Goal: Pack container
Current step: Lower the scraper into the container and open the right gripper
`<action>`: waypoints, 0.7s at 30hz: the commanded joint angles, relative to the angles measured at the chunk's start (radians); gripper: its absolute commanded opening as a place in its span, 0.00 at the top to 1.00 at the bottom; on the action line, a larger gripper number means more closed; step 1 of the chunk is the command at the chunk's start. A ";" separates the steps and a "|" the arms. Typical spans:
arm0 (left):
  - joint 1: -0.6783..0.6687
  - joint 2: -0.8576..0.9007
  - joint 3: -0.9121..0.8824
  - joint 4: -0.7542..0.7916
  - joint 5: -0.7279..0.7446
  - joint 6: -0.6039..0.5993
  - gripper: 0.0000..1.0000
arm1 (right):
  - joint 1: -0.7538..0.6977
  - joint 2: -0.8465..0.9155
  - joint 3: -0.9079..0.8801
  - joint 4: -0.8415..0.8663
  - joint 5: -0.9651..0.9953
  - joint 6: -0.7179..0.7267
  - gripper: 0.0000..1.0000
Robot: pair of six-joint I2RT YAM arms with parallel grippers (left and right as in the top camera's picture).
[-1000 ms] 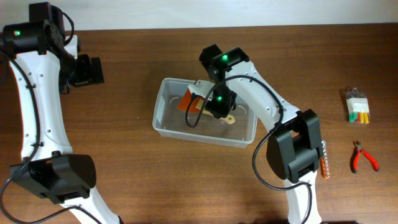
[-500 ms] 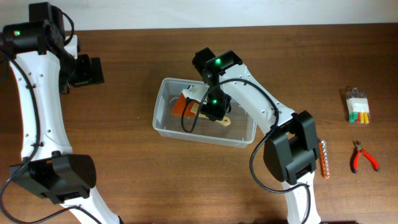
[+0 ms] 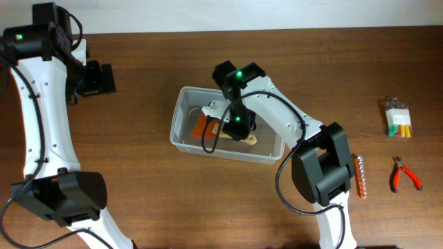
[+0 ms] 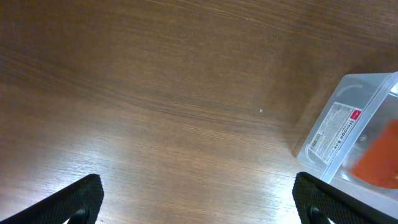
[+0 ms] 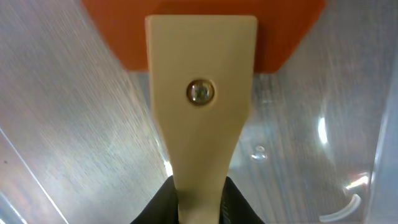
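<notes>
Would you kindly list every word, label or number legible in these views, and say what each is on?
Container label: white with a red patch, print too small and blurred to read.
Scraper: no lettering visible.
Nothing else is legible in any view.

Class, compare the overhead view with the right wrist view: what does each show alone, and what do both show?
Overhead only: both arms, the red pliers and a pack of coloured pieces on the table. Right wrist only: the right hand pinching the scraper by its handle, and the rivet in that handle. Both: the scraper's orange blade inside the clear container.
</notes>
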 commanded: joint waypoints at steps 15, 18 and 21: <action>0.006 -0.004 0.010 -0.001 -0.007 0.012 0.01 | 0.008 0.005 0.061 -0.073 -0.009 0.104 0.56; 0.006 -0.004 0.010 -0.001 -0.007 0.012 0.01 | 0.008 0.005 0.181 -0.138 -0.010 0.153 0.38; 0.006 -0.004 0.010 -0.001 -0.007 0.012 0.01 | 0.006 0.005 0.332 -0.207 -0.009 0.188 0.30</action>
